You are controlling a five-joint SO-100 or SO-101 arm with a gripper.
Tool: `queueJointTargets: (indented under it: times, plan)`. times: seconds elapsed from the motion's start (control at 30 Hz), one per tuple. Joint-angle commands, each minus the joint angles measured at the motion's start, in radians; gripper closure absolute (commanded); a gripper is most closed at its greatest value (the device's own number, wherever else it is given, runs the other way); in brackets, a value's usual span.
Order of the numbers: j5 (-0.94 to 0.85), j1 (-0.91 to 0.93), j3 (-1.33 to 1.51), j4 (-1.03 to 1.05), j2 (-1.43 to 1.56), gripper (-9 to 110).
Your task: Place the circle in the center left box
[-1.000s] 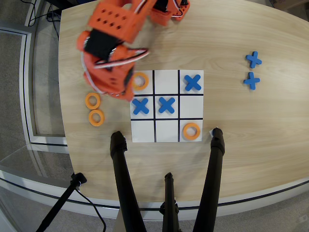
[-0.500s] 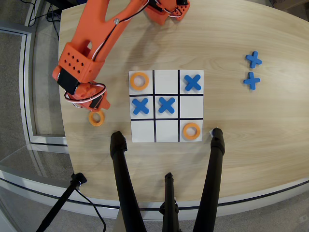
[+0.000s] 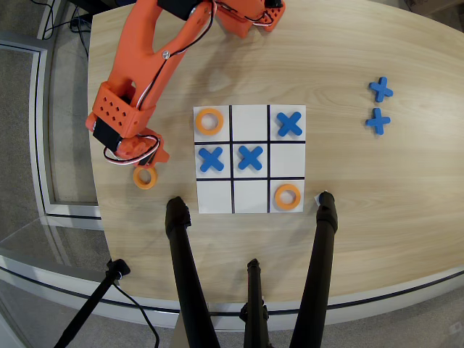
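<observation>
The orange arm reaches left of the board, its claw low over the worktop; I cannot tell whether it grips anything. One circle lies just below the claw, outside the board. The center left box holds a blue cross.

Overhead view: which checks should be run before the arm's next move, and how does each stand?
1. Target middle-row end cell empty: ok.
2. Tool holding a ring: cannot tell, the arm hides what is under it.
3. Tool open or shut: cannot tell.
4. Orange ring lying free on the table beside the tool: ok.
5. Middle-row blue crosses inside their own cells, clear of the target: ok.
</observation>
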Motion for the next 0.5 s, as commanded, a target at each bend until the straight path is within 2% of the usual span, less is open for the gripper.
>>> queueJointTargets:
  times: [0.0, 0.47]
  plan:
    - [-0.002, 0.011, -0.035, -0.006, -0.005, 79]
    - [-0.005, 0.026, -0.072, -0.015, -0.077, 79]
